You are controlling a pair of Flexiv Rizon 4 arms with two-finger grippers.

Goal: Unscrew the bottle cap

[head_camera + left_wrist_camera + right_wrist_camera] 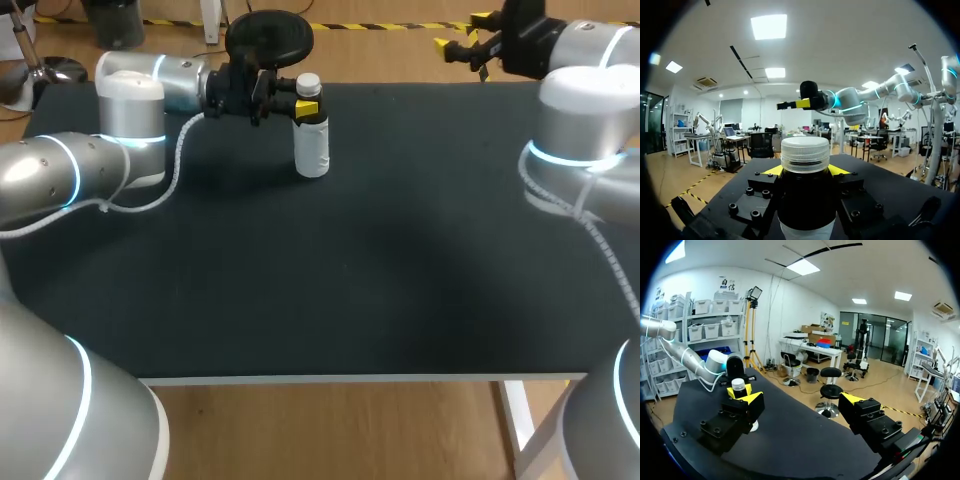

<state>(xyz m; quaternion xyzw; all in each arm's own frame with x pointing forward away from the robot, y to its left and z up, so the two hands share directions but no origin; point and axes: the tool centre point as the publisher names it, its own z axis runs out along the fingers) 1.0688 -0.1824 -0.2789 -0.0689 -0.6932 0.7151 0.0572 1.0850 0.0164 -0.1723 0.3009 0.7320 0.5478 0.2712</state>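
A white bottle (312, 145) with a dark upper part and a ribbed white cap (308, 83) stands upright at the back of the table. My left gripper (308, 105) comes in from the left and is shut on the bottle just below the cap. In the left wrist view the cap (804, 154) rises above the gripper (805, 170), with a yellow tip on either side of the dark bottle (806, 205). My right gripper (465, 40) hangs open above the far right edge, well away from the bottle. From the right wrist view, the bottle (739, 386) shows beyond the open gripper (801, 400).
A black mat (380, 260) covers the table, with a white front edge (360, 379). My left arm's white cable (175, 165) loops over the back left of the mat. My right arm's elbow (585, 130) stands over the right edge.
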